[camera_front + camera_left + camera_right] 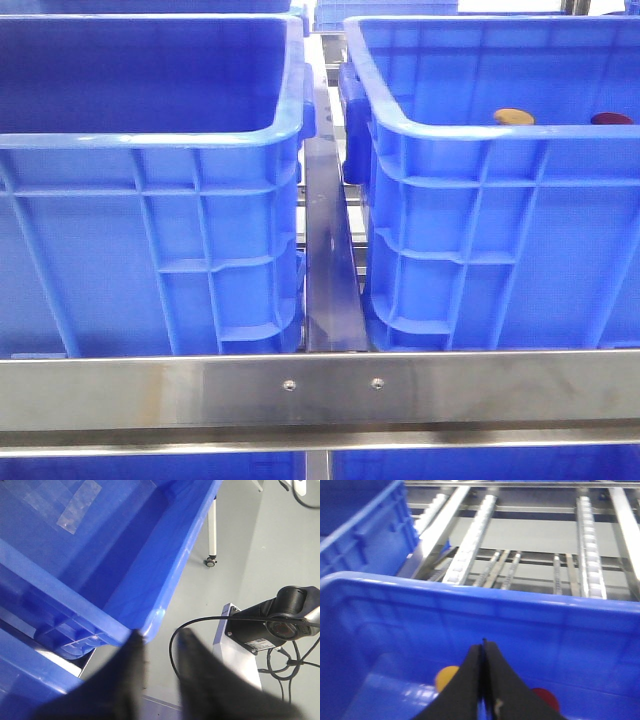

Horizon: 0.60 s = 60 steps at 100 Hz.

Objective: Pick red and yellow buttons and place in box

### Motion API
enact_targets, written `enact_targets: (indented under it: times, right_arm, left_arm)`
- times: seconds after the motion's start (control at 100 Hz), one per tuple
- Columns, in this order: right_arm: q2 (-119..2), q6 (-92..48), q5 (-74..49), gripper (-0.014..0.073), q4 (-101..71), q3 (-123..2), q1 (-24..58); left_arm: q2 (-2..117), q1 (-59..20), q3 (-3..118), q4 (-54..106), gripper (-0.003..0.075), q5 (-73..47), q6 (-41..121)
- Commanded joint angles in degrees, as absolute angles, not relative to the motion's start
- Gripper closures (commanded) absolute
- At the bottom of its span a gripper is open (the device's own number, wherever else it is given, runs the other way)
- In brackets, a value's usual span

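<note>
Two alike blue boxes stand side by side. The orange-yellow button [513,116] and the dark red button [611,119] lie on the floor of the right box [480,133]. What shows of the left box [150,135] holds nothing. In the right wrist view my right gripper [483,645] is shut and empty. It hangs over the right box [545,620], with the yellow button [446,676] on one side of the fingers and the red button [545,698] on the other. My left gripper [161,645] is open and empty, just outside a corner of a blue box [100,580], above the grey floor.
A steel rail [320,390] runs across the front and a metal divider [325,250] separates the boxes. Roller tracks [470,545] lie beyond the right box. Near my left gripper are a black camera on a stand [285,620], a looping cable [172,645] and a castor leg [211,560].
</note>
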<state>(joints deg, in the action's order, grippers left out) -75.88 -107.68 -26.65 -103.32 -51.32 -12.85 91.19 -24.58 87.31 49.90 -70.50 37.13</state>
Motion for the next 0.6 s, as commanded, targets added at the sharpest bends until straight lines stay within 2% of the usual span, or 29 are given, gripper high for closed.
enact_targets:
  times: [0.0, 0.34, 0.48, 0.59]
  right_arm:
    - [-71.1, -107.3, -31.2, 0.0614, -109.9, -50.5, -13.1]
    - [-59.5, -107.3, -34.0, 0.0614, -109.9, -40.6, -13.1]
    - [-54.7, -107.3, -33.4, 0.0614, -109.9, -37.1, -13.1]
    - [-51.3, -107.3, -33.4, 0.0614, -109.9, -34.8, -13.1]
  left_arm:
    - [88.8, -25.0, 89.0, 53.5, 0.0740, -71.3, 36.7]
    - [86.5, -25.0, 87.8, 53.4, 0.0740, -71.1, 36.7]
    - [81.9, -25.0, 83.8, 52.3, 0.0740, -66.2, 36.7]
    - [77.2, -25.0, 78.8, 52.2, 0.0740, -57.9, 36.7]
